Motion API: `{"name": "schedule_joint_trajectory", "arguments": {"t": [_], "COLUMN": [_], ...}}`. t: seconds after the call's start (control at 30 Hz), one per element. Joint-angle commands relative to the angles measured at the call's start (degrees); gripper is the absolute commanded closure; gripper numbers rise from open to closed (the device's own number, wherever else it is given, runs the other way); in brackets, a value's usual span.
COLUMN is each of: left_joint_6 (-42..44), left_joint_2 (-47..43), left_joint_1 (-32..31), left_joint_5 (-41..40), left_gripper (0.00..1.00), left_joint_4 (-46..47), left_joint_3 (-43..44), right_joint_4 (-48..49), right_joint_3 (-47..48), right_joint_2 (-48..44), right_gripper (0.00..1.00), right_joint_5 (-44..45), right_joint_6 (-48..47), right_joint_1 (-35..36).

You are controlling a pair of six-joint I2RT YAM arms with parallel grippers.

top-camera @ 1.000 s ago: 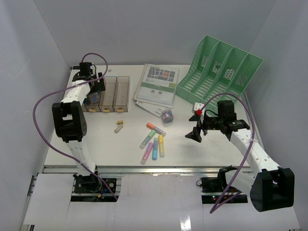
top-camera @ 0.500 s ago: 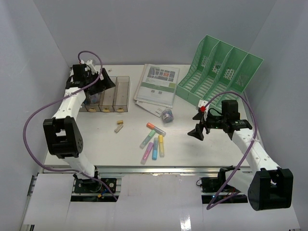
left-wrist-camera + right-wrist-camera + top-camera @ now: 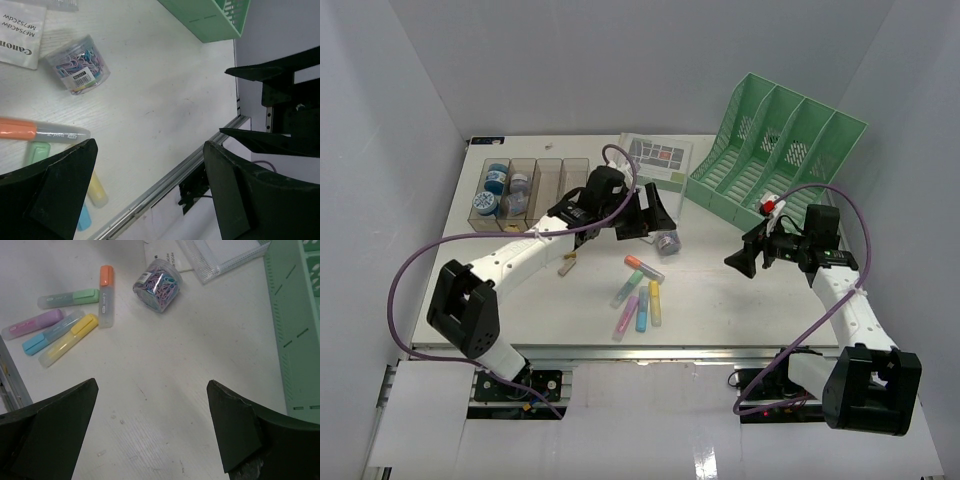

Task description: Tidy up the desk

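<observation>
The white desk [image 3: 720,300] carries loose items. A clear jar of paper clips [image 3: 668,241] [image 3: 77,65] [image 3: 157,285] lies near the middle. Several highlighters [image 3: 640,295] lie in front of it, the orange one [image 3: 30,131] [image 3: 106,292] nearest the jar. My left gripper [image 3: 658,218] [image 3: 150,150] hangs open just behind the jar, holding nothing. Over bare desk to the right, my right gripper [image 3: 744,255] [image 3: 151,385] is open and empty too. It also shows in the left wrist view as a black right gripper [image 3: 280,110].
A smoky four-compartment tray [image 3: 535,185] at the back left holds blue-lidded jars [image 3: 490,195]. Booklets [image 3: 655,160] lie at the back centre and a green file rack [image 3: 775,140] at the back right. A small tan stick [image 3: 567,263] lies left of the highlighters. A metal rail [image 3: 165,185] edges the front.
My left arm has swung from the tray at the back left to the desk's middle, near the jar of clips. My right gripper has drawn back a little to the right.
</observation>
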Motion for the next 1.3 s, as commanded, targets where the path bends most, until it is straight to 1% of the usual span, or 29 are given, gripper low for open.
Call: {"name": "schedule_joint_trajectory", "arguments": {"t": [0.0,0.1,0.13,0.2,0.33,0.57,0.73,0.8,0.97,1.0,1.2,1.27], "left_joint_6": [-9.8,-10.5,-10.7,-11.1,-11.1,-12.1,-12.4,-12.8,-14.4,-14.5,-14.9,-14.9], "left_joint_2": [3.3,7.5,8.3,12.2,17.0,21.6,25.0,26.6,27.8,27.9,26.8,26.1], "left_joint_1": [-2.6,-4.7,-5.2,-6.4,-7.5,-7.8,-7.8,-7.8,-7.8,-7.8,-7.8,-7.8], "left_joint_5": [-12.8,-19.4,-20.1,-20.4,-21.4,-23.4,-23.5,-23.4,-24.0,-24.2,-25.0,-24.9], "left_gripper": [0.02,0.02,0.02,0.02,0.02,0.03,0.07,0.11,0.15,0.18,0.35,0.44], "left_joint_4": [-0.7,-4.0,-4.8,-5.5,-5.7,-5.8,-5.8,-6.0,-5.9,-5.9,-5.9,-5.6], "left_joint_3": [1.2,4.2,5.4,8.1,11.0,14.2,15.5,16.7,17.5,17.6,16.4,15.9], "right_joint_4": [3.1,3.3,3.6,4.1,4.1,3.9,3.8,3.7,3.6,3.6,3.5,3.5], "right_joint_3": [-0.8,-1.2,-1.3,-1.5,-1.5,-1.4,-1.4,-1.4,-1.4,-1.4,-1.4,-1.4], "right_joint_2": [-1.8,-2.4,-2.6,-2.8,-2.7,-2.6,-2.6,-2.6,-2.5,-2.4,-2.5,-2.4], "right_gripper": [0.04,0.04,0.04,0.04,0.04,0.04,0.04,0.04,0.04,0.04,0.04,0.04], "right_joint_5": [-2.3,-3.0,-3.1,-3.3,-3.1,-3.2,-3.4,-3.5,-3.9,-3.9,-4.1,-4.1], "right_joint_6": [3.6,4.0,4.1,4.4,4.4,4.1,3.9,3.9,3.8,3.8,3.5,3.5], "right_joint_1": [-2.7,-3.9,-4.1,-4.3,-4.3,-4.5,-4.5,-4.6,-5.1,-5.1,-5.3,-5.3]}}
